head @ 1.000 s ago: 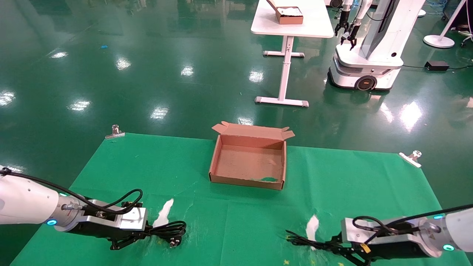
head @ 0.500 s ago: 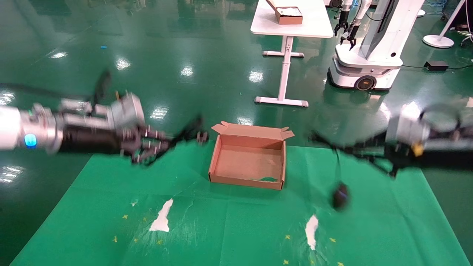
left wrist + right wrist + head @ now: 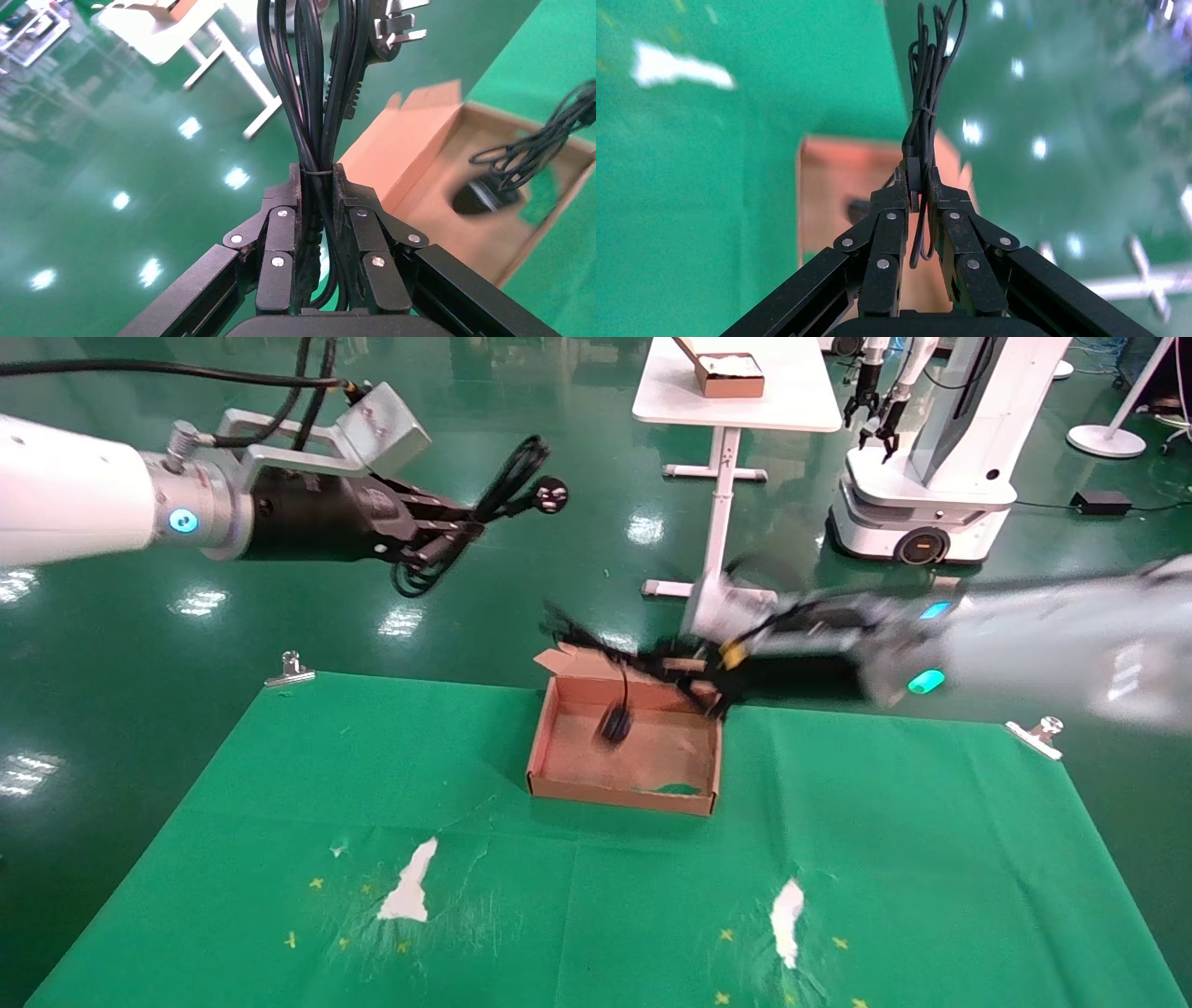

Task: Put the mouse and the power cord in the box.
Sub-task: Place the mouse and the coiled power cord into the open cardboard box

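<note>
A: What's gripped by the left gripper [image 3: 316, 184]?

B: The power cord [image 3: 314, 84]. Its bundled loops are clamped between the fingers [image 3: 282, 242], plug end up. Seen from the head cam, the cord [image 3: 510, 479] is held high over the floor, well left of and above the box [image 3: 557, 786], not in it.

A: And the right gripper [image 3: 917, 186]?

B: Its fingers [image 3: 953, 242] are closed on the mouse's thin bundled cable. The mouse [image 3: 615, 722] is hung from that cable inside the box opening, over the box floor; contact w/ the floor can't be told. The gripper [image 3: 694, 674] is placed at the box's far right corner.

A: Box contents?

B: Only the dangling mouse is seen there, plus a green patch on the bottom near the front wall. The box sits on the green cloth [image 3: 279, 784], flaps on the far edge.
</note>
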